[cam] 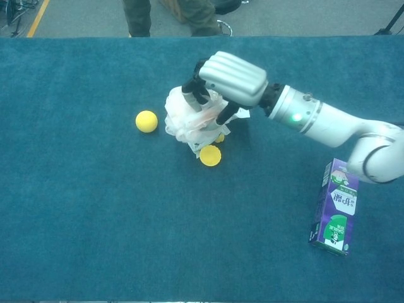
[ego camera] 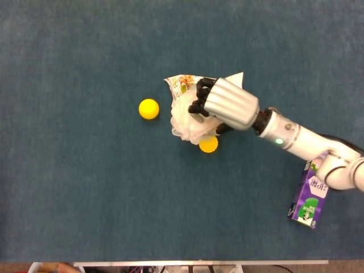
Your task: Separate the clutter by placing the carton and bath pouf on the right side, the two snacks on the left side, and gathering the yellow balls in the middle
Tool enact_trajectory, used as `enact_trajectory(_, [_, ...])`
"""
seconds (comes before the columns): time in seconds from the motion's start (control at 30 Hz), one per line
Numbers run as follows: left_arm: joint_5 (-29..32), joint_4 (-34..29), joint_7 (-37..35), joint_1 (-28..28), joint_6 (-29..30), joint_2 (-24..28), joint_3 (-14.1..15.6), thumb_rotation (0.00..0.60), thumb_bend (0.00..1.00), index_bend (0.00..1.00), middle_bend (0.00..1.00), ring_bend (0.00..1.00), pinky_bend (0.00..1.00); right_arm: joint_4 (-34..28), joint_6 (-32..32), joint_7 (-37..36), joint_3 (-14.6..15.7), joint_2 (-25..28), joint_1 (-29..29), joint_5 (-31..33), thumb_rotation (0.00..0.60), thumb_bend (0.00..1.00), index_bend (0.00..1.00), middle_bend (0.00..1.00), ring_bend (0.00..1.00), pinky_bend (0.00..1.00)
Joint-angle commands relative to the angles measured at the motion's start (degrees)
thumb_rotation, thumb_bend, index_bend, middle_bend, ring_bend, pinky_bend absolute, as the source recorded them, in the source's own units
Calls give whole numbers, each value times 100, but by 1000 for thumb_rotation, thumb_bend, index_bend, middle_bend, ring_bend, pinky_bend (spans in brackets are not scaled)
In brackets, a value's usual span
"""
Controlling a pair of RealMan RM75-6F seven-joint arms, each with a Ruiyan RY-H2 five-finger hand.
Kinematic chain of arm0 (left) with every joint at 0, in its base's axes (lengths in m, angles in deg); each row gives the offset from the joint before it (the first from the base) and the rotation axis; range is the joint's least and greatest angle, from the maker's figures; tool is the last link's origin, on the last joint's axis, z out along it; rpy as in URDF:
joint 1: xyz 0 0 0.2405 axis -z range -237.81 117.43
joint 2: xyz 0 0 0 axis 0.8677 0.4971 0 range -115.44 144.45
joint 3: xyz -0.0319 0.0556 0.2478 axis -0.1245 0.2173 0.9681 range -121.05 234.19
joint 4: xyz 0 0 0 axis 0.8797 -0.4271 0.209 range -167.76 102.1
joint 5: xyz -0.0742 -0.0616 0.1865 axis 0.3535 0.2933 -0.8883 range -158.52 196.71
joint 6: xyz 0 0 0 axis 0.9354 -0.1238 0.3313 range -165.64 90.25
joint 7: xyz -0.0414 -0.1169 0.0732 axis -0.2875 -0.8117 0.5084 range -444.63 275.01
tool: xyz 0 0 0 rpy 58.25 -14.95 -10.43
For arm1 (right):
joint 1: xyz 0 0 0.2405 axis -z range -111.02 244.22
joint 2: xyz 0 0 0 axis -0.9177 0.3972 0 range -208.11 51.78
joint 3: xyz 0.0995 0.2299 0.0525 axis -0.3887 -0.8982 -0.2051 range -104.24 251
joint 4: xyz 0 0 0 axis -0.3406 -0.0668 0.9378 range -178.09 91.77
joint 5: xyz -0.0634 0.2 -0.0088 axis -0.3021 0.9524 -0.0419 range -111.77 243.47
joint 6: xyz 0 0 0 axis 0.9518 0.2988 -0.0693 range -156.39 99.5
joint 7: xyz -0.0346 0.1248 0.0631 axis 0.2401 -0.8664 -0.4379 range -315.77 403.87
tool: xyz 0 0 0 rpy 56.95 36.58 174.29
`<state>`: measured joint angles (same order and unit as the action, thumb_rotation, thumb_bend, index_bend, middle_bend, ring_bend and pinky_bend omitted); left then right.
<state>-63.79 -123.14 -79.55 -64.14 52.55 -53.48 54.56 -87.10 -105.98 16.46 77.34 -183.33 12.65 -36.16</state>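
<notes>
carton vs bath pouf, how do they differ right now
The carton is a rigid purple box with print; the bath pouf is a soft, whitish, ruffled bundle. The carton stands free at the table's right side, untouched; the bath pouf is gripped by the right hand near the middle, beside a yellow ball. The carton looks taller and slimmer, the bath pouf rounder. Both are over the blue cloth.

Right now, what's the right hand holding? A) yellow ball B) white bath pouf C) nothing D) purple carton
B: the right hand grips the white bath pouf, with its fingers curled into the mesh. The purple carton stands apart near the right edge, and the yellow balls lie on the cloth.
</notes>
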Motion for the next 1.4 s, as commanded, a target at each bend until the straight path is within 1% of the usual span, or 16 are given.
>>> enact_trajectory(0.03, [-19, -35, 70, 36, -35, -21, 0, 600, 445, 320, 159, 90, 197, -1848, 89, 676, 28, 1240, 177, 88, 600, 82, 671, 794, 644, 417])
enact_trajectory(0.17, [-29, -79, 182, 81, -86, -49, 5, 600, 445, 320, 159, 90, 197, -3008, 210, 1074, 14, 1972, 278, 183, 600, 83, 671, 794, 644, 416])
enact_trajectory(0.27, [-25, -99, 242, 113, -125, -69, 4, 600, 445, 320, 159, 90, 197, -3761, 263, 1290, 28, 2482, 377, 230, 600, 82, 671, 795, 645, 416])
enact_trajectory(0.37, [-27, -112, 293, 143, -161, -91, 7, 600, 445, 320, 159, 90, 197, -4375, 409, 1454, 104, 2908, 475, 285, 600, 83, 670, 797, 647, 417])
enact_trajectory(0.47, [-33, -117, 335, 171, -189, -121, 11, 600, 445, 320, 159, 90, 197, -4782, 623, 1602, 245, 3201, 578, 324, 600, 83, 670, 798, 647, 417])
enact_trajectory(0.57, [-34, -105, 369, 190, -207, -158, 14, 600, 446, 320, 159, 90, 197, -4979, 831, 1714, 399, 3360, 690, 342, 600, 82, 670, 798, 647, 417])
enact_trajectory(0.73, [-6, -63, 390, 200, -212, -202, 9, 600, 445, 320, 159, 90, 197, -5142, 1045, 1728, 626, 3522, 882, 288, 600, 83, 671, 798, 647, 417])
enact_trajectory(0.93, [5, -27, 386, 195, -205, -226, 20, 600, 445, 320, 159, 90, 197, -5365, 1331, 1751, 832, 3727, 1012, 226, 600, 82, 670, 798, 647, 419])
enact_trajectory(1.03, [4, -6, 386, 190, -192, -241, 26, 600, 445, 320, 159, 90, 197, -5569, 1615, 1750, 971, 3903, 1026, 225, 600, 83, 671, 798, 647, 422])
enact_trajectory(1.23, [11, 48, 390, 184, -181, -268, 35, 600, 445, 320, 159, 90, 197, -6054, 2064, 1837, 1093, 4332, 1013, 346, 600, 82, 670, 798, 647, 426])
enact_trajectory(1.4, [10, 81, 387, 191, -191, -298, 42, 600, 445, 320, 159, 90, 197, -6369, 2437, 2027, 1139, 4651, 946, 386, 600, 76, 671, 798, 647, 426])
